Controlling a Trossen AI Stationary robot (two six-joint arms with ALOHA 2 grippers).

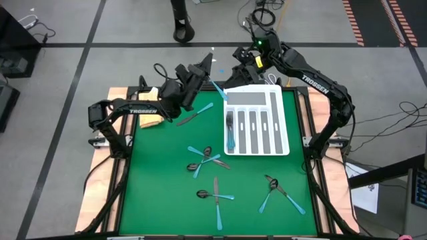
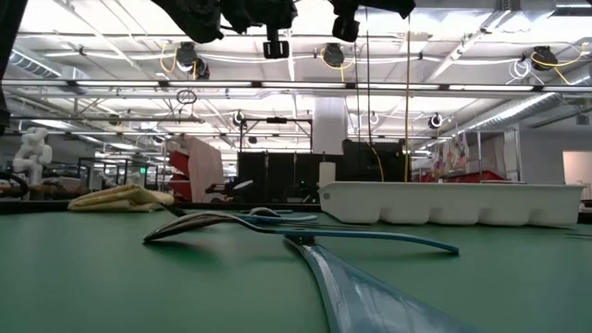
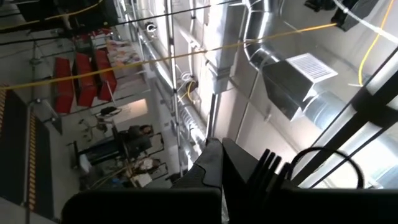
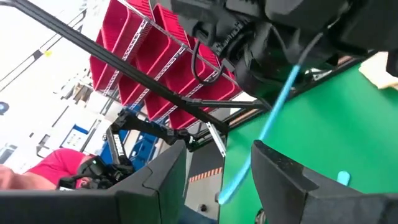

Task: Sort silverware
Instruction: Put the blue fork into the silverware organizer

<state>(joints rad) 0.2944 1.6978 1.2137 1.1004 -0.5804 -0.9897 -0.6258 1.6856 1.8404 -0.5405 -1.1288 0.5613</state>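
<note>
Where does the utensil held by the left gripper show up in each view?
High: the held utensil hangs from the left gripper, its blue handle slanting toward the tray's far left corner.
Low: not in it; only the tray and table silverware show.
Left wrist: only dark prongs poke past the shut fingers.
Right wrist: blue handle hanging between the right gripper's open fingers.
Shared landmark: the green mat.

two arms, one tray, one cloth
</note>
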